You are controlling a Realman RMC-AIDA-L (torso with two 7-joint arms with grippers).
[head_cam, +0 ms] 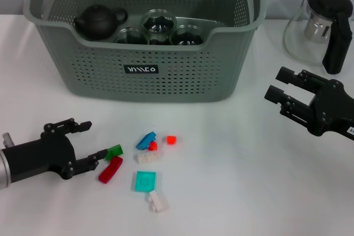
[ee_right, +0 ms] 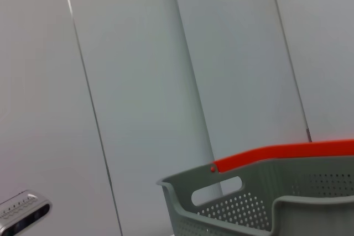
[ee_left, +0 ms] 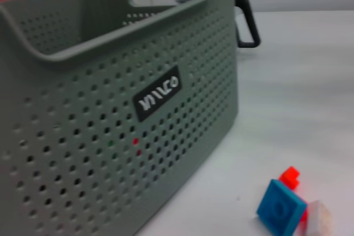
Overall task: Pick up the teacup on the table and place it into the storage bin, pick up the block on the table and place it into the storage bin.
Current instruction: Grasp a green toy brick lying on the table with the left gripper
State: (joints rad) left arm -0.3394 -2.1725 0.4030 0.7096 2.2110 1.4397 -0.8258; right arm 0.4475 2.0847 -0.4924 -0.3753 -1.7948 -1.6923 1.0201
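A grey-green storage bin (head_cam: pixel 144 75) stands at the far middle of the white table (head_cam: pixel 249 192), and inside it I see a dark teapot (head_cam: pixel 99 21) beside three glass teacups (head_cam: pixel 158 25). My left gripper (head_cam: pixel 88 142) lies low at the near left with its jaws spread wide and holding nothing; its lower fingertip is just beside a green block (head_cam: pixel 114 151), with a red block (head_cam: pixel 110 169) right below that. More blocks are scattered near the table's middle: a blue block (head_cam: pixel 146 140), a small orange block (head_cam: pixel 171 140), a teal square block (head_cam: pixel 146 181) and two white blocks (head_cam: pixel 157 200). My right gripper (head_cam: pixel 281 85) hovers at the right, jaws open and empty, in front of a glass jug (head_cam: pixel 323 26) with a black handle.
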